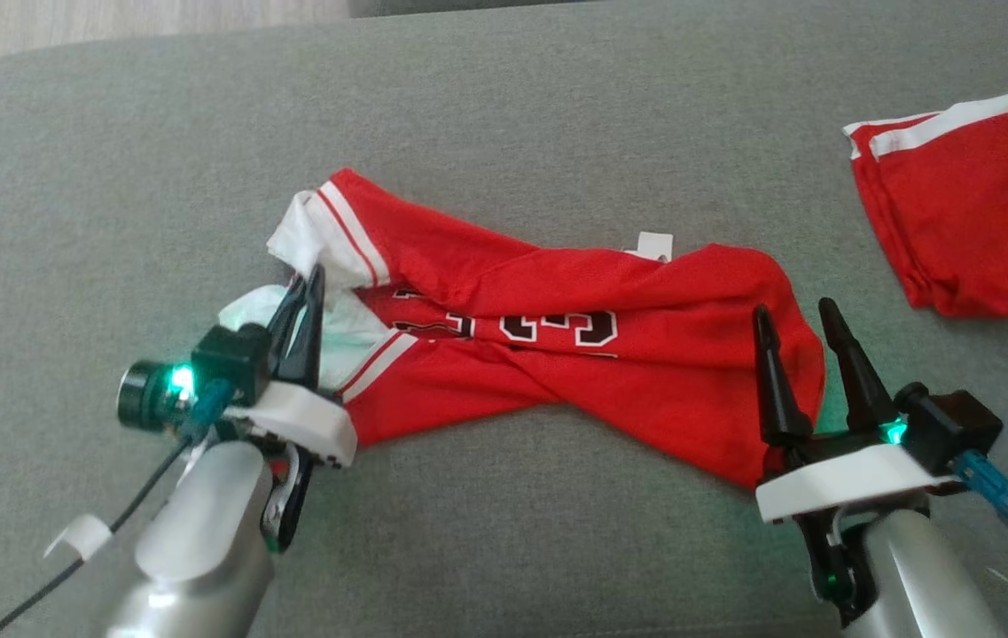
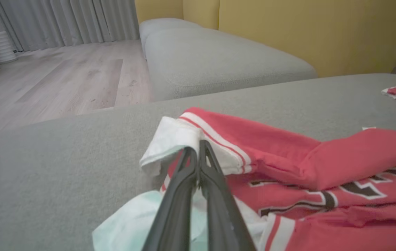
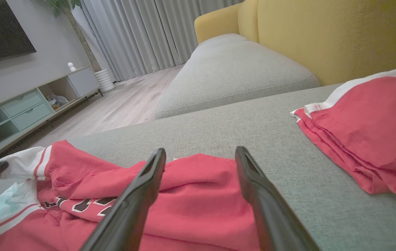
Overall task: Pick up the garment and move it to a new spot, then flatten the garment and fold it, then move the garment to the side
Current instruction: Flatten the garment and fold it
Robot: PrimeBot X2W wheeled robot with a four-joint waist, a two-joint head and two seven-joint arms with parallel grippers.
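The left hand (image 1: 310,276) is pressing its two fingers together on the white trim at the left end of the jersey (image 1: 504,266). In the left wrist view the tips are meeting right in a fold of that white cloth, so I am reading this as a grip on the jersey. The right hand (image 1: 793,308) is holding its fingers apart over the right end of the jersey and is gripping nothing. I cannot tell if its fingers are touching the cloth.

The jersey is lying across the middle of the grey cushion (image 1: 504,115). It is twisted and bunched along its length, and the folds are hiding part of its black-and-white print. Another red garment (image 1: 982,213) with a white stripe is lying well apart, at the right edge of the cushion, and it is looking roughly folded.

In my judgement the task is only starting. One end is being gripped, but the jersey is not yet lifted. Moving it to a new spot, flattening it, folding it and putting it aside are all remaining.
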